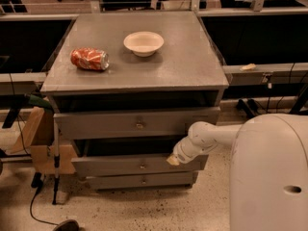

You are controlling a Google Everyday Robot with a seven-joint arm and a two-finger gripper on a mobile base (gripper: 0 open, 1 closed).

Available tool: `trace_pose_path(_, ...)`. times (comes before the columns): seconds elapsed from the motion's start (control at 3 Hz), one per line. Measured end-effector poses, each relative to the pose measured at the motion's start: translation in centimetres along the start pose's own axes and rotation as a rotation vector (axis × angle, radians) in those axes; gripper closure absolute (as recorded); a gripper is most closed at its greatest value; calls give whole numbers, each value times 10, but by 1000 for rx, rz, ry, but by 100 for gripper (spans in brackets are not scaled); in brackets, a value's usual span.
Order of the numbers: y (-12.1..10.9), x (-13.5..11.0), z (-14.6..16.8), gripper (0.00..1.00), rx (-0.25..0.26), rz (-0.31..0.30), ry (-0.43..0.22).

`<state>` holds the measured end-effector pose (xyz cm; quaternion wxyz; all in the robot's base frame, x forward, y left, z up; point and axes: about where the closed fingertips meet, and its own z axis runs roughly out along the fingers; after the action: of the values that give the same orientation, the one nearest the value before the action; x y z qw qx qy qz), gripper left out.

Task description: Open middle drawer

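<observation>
The grey cabinet has three drawer fronts, each with a small brass knob. The middle drawer (115, 166) is the mid-sized front, with its knob (142, 166) near the centre. It stands out a little from the cabinet, with a dark gap above it. My gripper (173, 160) is at the end of the white arm (207, 136), which reaches in from the right. It sits at the top edge of the middle drawer's front, toward its right end and well right of the knob.
The taller top drawer (137, 124) is above and the narrow bottom drawer (143, 180) below. An orange can (89, 59) lying on its side and a white bowl (143, 43) are on the cabinet top. A wooden stand (41, 143) and cables are left of the cabinet. My white body (269, 177) fills the lower right.
</observation>
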<state>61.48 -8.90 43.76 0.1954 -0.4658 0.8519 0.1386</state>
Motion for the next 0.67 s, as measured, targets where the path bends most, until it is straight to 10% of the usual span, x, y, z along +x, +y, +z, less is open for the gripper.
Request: trace_pose_path(0.67,-6,-5,0,4,0,0,0)
